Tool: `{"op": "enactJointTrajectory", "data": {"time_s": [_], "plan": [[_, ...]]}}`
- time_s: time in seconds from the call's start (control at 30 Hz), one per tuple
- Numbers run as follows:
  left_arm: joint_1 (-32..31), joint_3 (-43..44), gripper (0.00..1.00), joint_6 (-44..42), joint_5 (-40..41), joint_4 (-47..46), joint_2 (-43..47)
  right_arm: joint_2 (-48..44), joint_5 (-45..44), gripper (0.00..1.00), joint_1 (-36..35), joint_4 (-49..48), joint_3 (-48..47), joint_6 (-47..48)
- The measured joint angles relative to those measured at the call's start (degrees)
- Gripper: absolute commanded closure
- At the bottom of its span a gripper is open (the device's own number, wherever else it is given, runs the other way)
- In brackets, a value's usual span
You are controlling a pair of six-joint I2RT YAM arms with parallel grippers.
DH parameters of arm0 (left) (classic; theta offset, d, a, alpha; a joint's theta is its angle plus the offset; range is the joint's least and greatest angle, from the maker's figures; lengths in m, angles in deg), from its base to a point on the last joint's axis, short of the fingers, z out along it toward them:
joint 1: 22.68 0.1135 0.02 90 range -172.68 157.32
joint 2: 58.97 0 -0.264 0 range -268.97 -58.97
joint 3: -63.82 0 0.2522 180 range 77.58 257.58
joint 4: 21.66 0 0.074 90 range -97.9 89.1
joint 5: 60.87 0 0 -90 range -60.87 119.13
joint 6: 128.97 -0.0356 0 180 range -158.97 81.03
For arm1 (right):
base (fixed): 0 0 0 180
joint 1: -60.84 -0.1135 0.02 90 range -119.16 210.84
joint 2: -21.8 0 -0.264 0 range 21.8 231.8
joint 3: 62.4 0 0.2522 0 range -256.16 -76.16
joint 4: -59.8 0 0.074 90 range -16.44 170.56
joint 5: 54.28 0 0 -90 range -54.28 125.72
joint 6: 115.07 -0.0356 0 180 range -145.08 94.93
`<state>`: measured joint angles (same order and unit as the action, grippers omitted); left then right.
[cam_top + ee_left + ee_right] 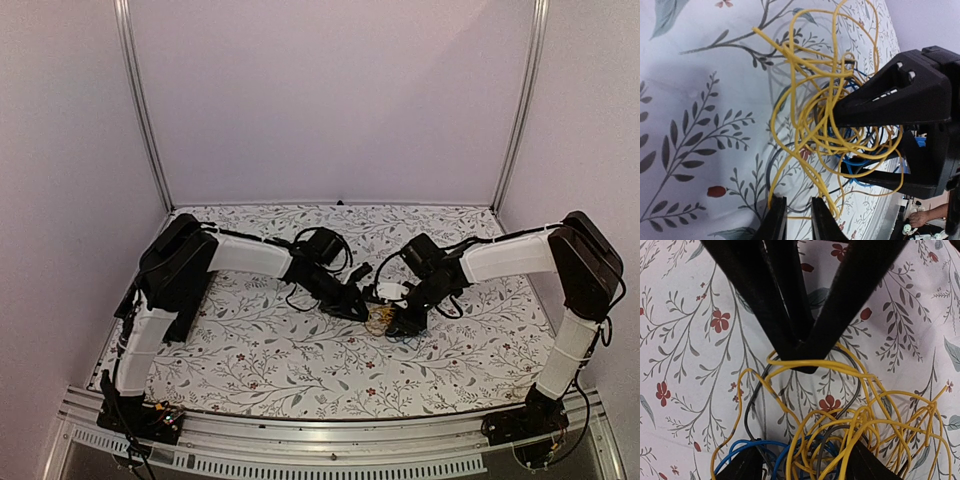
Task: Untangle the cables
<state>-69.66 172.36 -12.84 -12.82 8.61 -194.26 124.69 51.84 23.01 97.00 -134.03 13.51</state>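
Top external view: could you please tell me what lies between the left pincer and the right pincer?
The tangled cables, mostly yellow, fill the gap between left pincer and right pincer, as the top view shows.

Cables (378, 320) tight between left claw (362, 309) and right claw (394, 327); open tablecloth (260, 362) all around.

From above, the cables (378, 320) are showing only as a tiny knot, the strands too small to separate. The lower edge is cutting off the left gripper (796, 215) in its own view, and the right gripper (839, 144) is hiding part of the tangle there.
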Motion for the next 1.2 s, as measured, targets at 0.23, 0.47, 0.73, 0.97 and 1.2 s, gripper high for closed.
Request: {"op": "enactJointTrajectory", "data": {"time_s": [0.23, 0.47, 0.73, 0.97, 1.2], "plan": [[0.0, 2.7, 0.64, 1.4, 2.6, 4.7, 0.0, -0.5, -0.1, 0.42, 0.0, -2.6, 1.5, -1.6], [0.0, 4.6, 0.73, 2.5, 5.3, 8.4, -0.4, -0.9, -0.7, 0.43, 0.0, -3.6, 2.1, -3.1], [-0.6, 9.5, 0.76, 2.8, 7.8, 13.5, -2.4, -1.1, -3.2, 0.42, 0.0, -5.4, 2.5, -7.9], [-2.9, 12.2, 0.76, 4.0, 15.5, 17.8, -2.4, -3.2, -4.5, 0.42, 0.0, -6.0, 3.6, -12.7], [-4.1, 17.4, 0.76, 7.9, 18.8, 20.1, -4.9, -5.1, -4.8, 0.43, 0.1, -4.7, 3.7, -15.5]]}}
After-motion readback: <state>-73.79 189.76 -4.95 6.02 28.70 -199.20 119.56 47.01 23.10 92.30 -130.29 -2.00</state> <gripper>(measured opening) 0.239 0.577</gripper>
